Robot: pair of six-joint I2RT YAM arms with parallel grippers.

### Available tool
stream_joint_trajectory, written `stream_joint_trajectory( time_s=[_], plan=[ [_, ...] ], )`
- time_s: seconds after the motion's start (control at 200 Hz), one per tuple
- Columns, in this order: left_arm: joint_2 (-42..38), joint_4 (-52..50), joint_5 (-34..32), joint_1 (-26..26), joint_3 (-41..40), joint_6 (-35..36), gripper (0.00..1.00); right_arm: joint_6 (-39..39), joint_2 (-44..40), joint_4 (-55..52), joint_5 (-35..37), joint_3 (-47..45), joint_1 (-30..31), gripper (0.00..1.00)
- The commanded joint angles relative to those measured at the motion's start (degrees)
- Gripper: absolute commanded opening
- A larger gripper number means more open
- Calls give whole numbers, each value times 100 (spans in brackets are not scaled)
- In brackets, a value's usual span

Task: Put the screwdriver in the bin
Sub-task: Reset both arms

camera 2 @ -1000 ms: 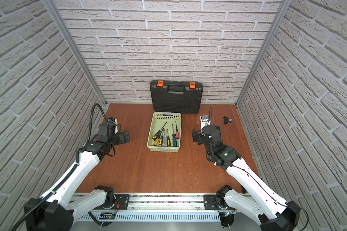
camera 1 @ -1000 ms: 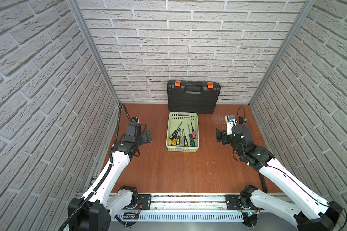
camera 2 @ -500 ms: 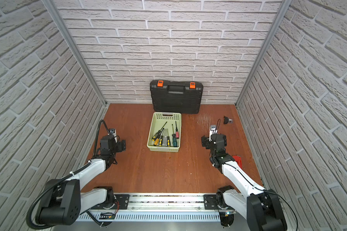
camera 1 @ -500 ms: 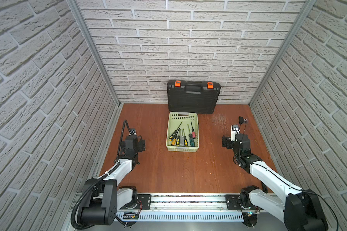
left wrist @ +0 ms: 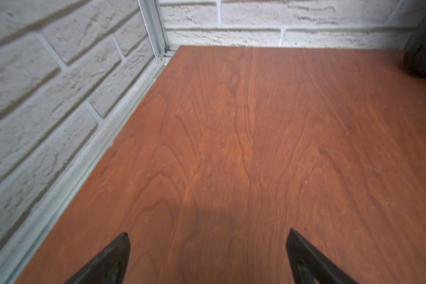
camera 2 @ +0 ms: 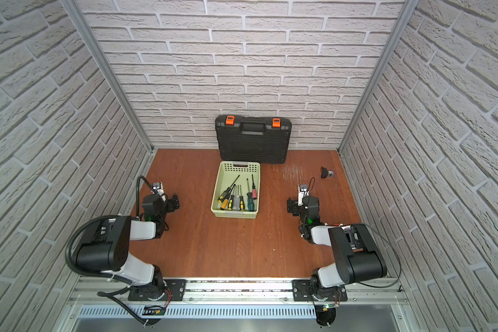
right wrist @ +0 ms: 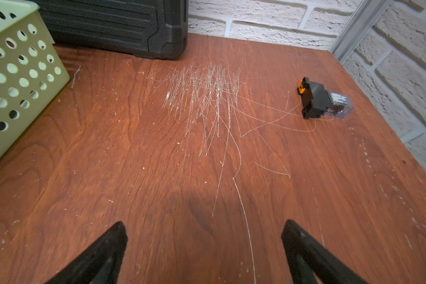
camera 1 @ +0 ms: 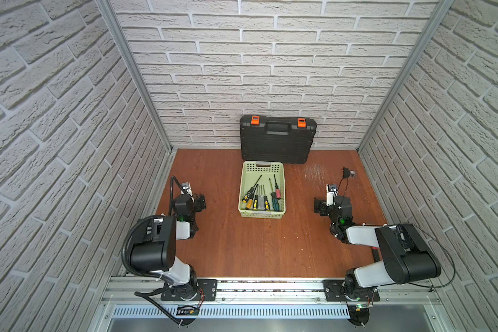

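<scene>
Count taken from the floor, by kind.

Screwdrivers (camera 1: 260, 202): seven, all lying in the bin. By handle: three yellow-and-black, one orange-yellow, one clear, one green, one red.

Bin (camera 1: 261, 214): one, pale green, perforated.

Toolcase (camera 1: 276, 145): one, black. Orange latches (camera 1: 254, 120) on it: two.

Small black part with a clear cap (right wrist: 322, 100): one, alone on the tabletop.

Robot arms (camera 1: 153, 244): two. Each carries one gripper, so two in all: the left gripper (left wrist: 208, 236) and the right gripper (right wrist: 204, 226). Two black fingers show on each, four fingers total.
</scene>
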Motion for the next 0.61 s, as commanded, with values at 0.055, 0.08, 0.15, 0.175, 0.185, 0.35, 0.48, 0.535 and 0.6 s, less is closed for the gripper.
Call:
stream_joint_trajectory(
  time_s=[0.055,0.08,0.15,0.175,0.185,0.35,0.48,0.535,0.6],
  plan=[
    [2,560,174,21,95,-25,98,67,-48,377,-102,148,-29,99],
    [32,656,174,16,77,-20,98,62,-25,457,-100,122,-26,99],
    [18,594,162,12,88,-20,98,66,-67,399,-105,124,-25,99],
    [33,631,156,13,86,-20,98,66,-48,438,-113,115,-25,99],
    [39,640,156,14,81,-20,98,67,-50,442,-114,115,-25,99],
    [29,631,138,-4,90,-16,98,54,-69,423,-101,115,-25,99],
    [28,626,139,-4,84,-12,98,52,-66,417,-112,110,-25,99],
    [29,621,141,-4,84,-6,98,56,-69,421,-101,109,-26,99],
    [29,626,137,-7,84,-11,98,57,-62,416,-107,114,-27,99]
  ],
)
